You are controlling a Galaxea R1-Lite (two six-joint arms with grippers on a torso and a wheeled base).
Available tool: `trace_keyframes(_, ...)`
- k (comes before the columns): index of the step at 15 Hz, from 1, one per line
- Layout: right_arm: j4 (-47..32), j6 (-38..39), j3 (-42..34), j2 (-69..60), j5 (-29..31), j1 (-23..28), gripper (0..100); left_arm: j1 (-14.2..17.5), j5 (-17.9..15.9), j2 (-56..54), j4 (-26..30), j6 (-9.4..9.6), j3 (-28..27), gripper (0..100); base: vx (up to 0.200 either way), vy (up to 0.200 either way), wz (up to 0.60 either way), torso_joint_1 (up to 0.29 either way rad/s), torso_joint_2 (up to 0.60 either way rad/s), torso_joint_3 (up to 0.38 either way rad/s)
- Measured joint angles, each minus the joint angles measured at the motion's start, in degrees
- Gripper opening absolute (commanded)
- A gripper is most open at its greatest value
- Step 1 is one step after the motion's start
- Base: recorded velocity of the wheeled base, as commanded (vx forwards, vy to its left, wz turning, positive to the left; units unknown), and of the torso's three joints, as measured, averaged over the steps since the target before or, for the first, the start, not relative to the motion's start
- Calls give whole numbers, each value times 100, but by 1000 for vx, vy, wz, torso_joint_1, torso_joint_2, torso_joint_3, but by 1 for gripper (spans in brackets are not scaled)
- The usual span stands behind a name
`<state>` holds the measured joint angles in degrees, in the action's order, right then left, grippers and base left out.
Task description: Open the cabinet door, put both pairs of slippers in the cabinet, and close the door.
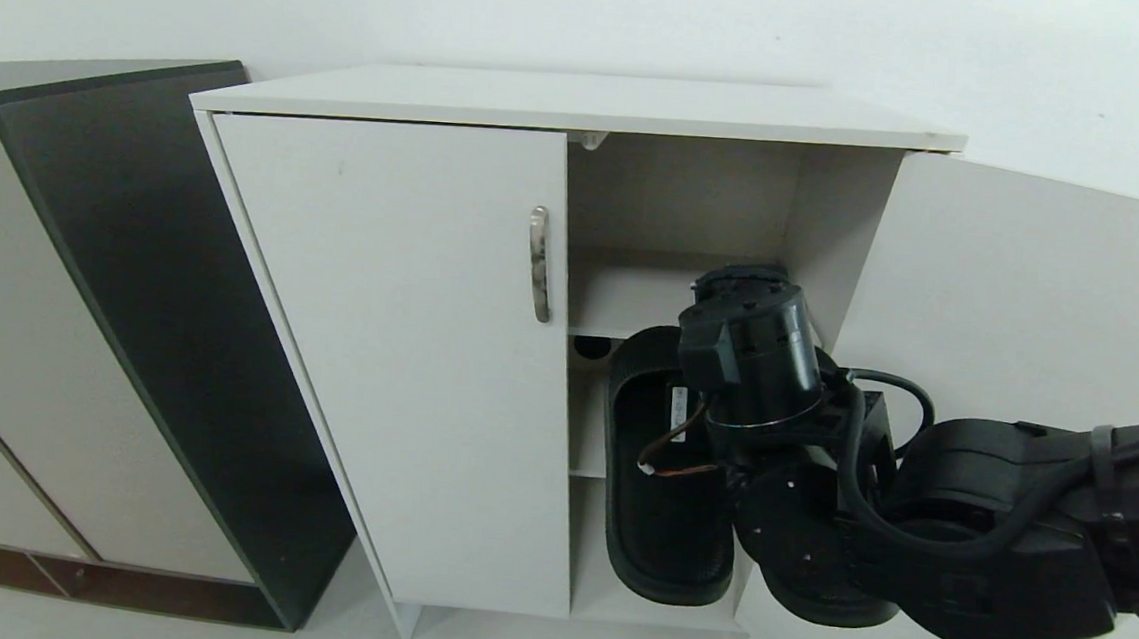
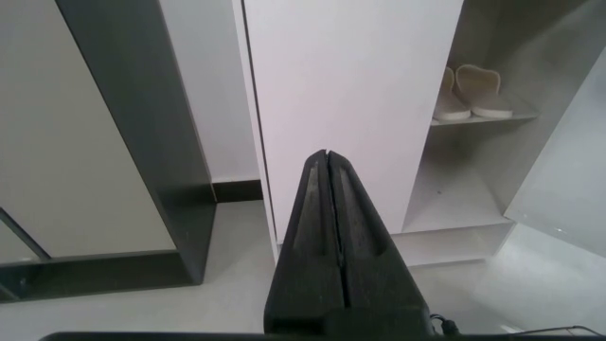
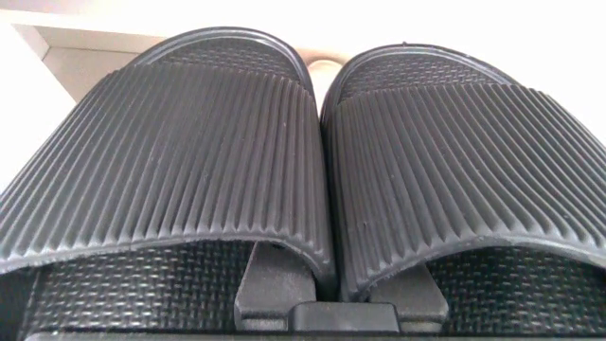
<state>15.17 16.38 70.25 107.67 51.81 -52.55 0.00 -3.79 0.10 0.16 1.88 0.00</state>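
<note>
The white cabinet has its right door swung open and its left door closed. A pair of black ribbed slippers hangs side by side in front of the opening, toes pointing into the cabinet. My right gripper is shut on them, with its fingers tucked under the straps. A pair of cream slippers lies on a shelf inside. My left gripper is shut and holds nothing, low before the closed left door.
A dark-sided cabinet stands to the white one's left, with a gap between them. A metal handle sits on the closed left door. The bottom shelf inside is bare. A pale floor lies in front.
</note>
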Motion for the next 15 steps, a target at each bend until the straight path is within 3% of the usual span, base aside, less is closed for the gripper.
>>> trace_keyframes(1,2,-2,2,0,0,2,0,0,0,0,2,4,0,0,0,0,0,0,0,0)
trace_keyframes(13,33,6,-5,-39,33,-4,0,0,-4,0,2,22,0,0,200,0,0,1,1,2)
trace_keyframes(15,51,55,-11,-26,5,-6,0,0,-4,0,2,15,0,0,0,0,0,0,0,0)
